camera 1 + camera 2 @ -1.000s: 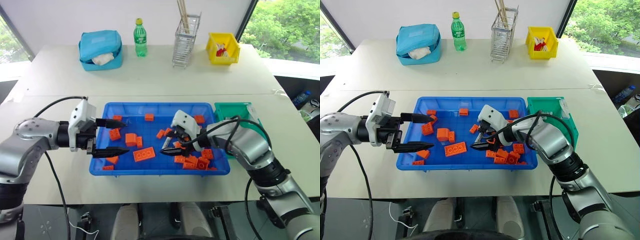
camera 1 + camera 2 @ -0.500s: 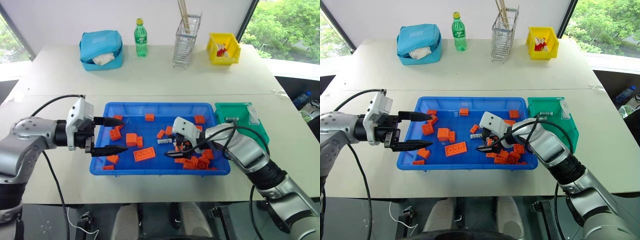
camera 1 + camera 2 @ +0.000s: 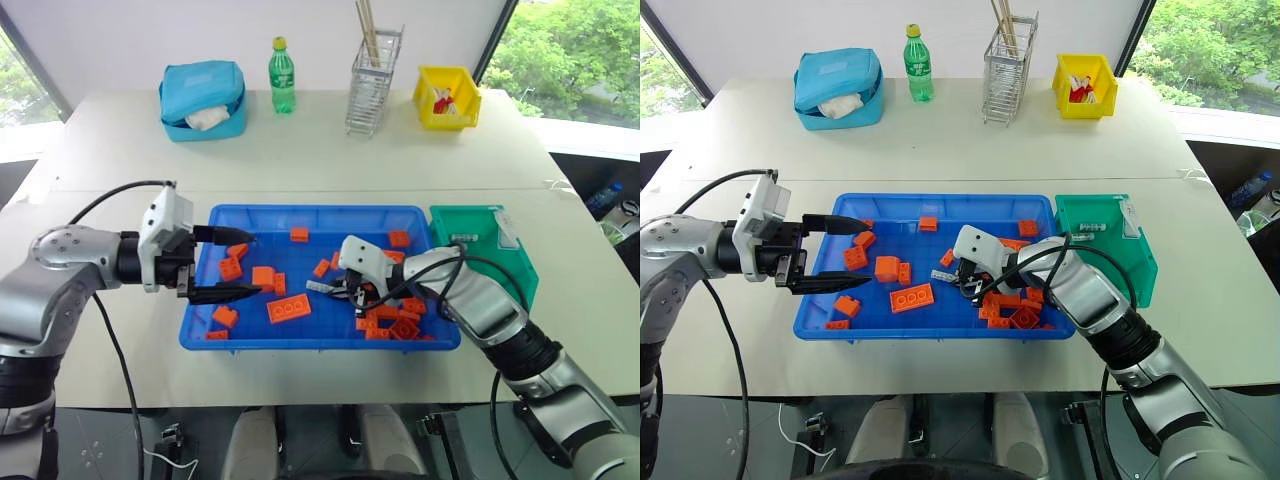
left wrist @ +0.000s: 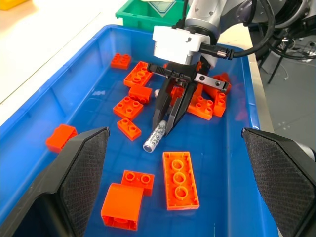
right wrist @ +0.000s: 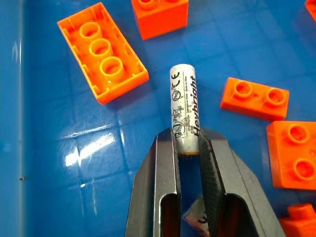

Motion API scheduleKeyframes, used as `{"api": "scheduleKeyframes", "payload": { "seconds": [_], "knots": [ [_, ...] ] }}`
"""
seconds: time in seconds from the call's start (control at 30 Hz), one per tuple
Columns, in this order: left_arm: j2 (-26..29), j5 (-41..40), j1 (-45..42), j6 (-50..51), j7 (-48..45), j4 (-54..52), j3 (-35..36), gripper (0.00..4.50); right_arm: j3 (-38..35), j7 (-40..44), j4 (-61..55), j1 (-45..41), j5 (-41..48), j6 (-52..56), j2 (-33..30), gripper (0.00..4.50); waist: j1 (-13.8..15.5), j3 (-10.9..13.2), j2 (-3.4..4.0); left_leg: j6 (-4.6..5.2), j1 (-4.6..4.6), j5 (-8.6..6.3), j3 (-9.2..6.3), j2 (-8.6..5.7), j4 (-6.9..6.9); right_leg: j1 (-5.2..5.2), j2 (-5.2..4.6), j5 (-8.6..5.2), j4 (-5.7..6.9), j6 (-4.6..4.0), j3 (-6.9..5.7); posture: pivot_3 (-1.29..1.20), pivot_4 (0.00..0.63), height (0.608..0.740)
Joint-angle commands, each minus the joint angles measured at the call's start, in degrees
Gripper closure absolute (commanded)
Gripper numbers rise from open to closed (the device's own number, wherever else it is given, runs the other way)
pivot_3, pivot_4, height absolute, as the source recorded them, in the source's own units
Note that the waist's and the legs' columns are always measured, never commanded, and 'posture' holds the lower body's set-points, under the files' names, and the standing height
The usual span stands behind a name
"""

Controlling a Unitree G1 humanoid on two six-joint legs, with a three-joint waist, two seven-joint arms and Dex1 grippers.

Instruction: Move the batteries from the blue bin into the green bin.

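The right end effector (image 5: 188,148), wide open a moment ago, now pinches one end of a battery (image 5: 183,110) low in the blue bin (image 3: 300,335), probably ready to lift toward the green bin (image 3: 478,222) at three o'clock, while the left end effector (image 3: 236,265) stays open.

blue bin (image 3: 300,214): bright blue, with a faint square grid on its glossy floor.
battery (image 5: 183,109): silvery white with small black print; my fingers hide its near end.
toy bricks (image 4: 180,179): orange all over, studs included.
green bin (image 3: 1110,222): teal green with a white label.
my right gripper (image 5: 189,148): dark grey fingers below a white housing.
my left gripper (image 3: 230,267): black fingers with a fine cross-hatched texture on the pads, white housing.
pouch (image 3: 201,96): light blue, something white showing inside.
bottle (image 3: 281,74): green with a yellow cap.
far bin (image 3: 446,96): yellow.
table (image 3: 300,150): pale cream.
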Motion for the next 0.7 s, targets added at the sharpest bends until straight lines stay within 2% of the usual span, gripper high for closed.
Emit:
{"api": "scheduleKeyframes", "payload": {
  "seconds": [0.03,0.17,0.37,0.53,0.7],
  "knots": [
    [-0.1,-0.1,-0.9,-0.9,0.4,-0.4,0.6,0.00,-1.4,0.2,-2.4,-0.4,0.1,1.0,-0.4,4.47,0.0,0.0,0.00,0.00,0.00,0.00,0.00,0.00,0.00,0.00,0.00,0.00,0.00,0.00,0.00,0.00,0.150,0.736],
    [-0.5,0.0,-0.8,-1.0,0.7,-0.5,0.5,0.00,-7.8,0.1,-6.8,-1.6,3.7,5.8,-2.2,4.47,0.0,0.0,0.00,0.00,0.00,0.00,0.00,0.00,0.00,-0.01,0.00,0.00,0.00,0.00,0.00,0.00,0.150,0.736],
    [-0.5,0.0,-0.3,-1.3,0.6,-0.2,0.5,0.00,-25.6,-0.5,-9.7,-4.0,11.3,17.1,-9.5,4.47,0.3,0.0,0.00,0.00,-0.01,0.00,0.00,0.00,0.00,0.00,-0.03,0.00,-0.01,-0.01,0.00,0.00,0.150,0.736],
    [-1.0,0.4,-0.1,-1.9,0.5,0.9,0.2,0.00,-37.1,-0.2,-8.0,3.0,11.8,18.3,-20.6,4.47,0.3,0.0,-0.01,0.00,-0.01,0.00,-0.01,-0.01,-0.06,0.01,-0.04,-0.01,-0.08,-0.01,-0.03,0.00,0.150,0.736],
    [-1.8,0.7,-0.9,-2.6,0.3,1.8,-0.7,0.00,-41.2,-0.2,-8.4,12.4,11.8,16.2,-25.1,4.47,-0.2,0.0,-0.01,0.01,0.04,-0.01,-0.01,-0.01,-0.06,0.02,-0.01,-0.01,-0.07,0.00,0.01,0.00,0.150,0.736]
  ]
}}
